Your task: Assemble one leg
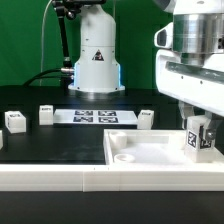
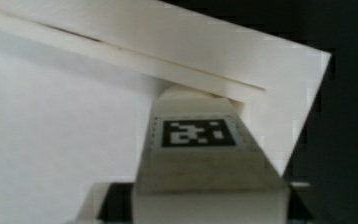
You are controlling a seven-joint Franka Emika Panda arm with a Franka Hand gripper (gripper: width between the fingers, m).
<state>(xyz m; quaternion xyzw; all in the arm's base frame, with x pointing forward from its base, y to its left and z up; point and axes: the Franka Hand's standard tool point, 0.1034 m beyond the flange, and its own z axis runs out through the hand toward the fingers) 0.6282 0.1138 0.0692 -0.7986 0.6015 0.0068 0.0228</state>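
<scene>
The Panda arm reaches down at the exterior view's right, its gripper [image 1: 200, 134] pointing straight down, fingers closed.

I see the leg [image 1: 199, 138] as a small white block with a black-and-white tag on its facing side, standing upright near the desk's front corner on the exterior view's right. It sits over the white panel [image 1: 150, 152], close to that panel's raised rim. From the wrist view the leg [image 2: 201, 140] shows the same square tag, its lower end meeting the panel by the rim.
</scene>
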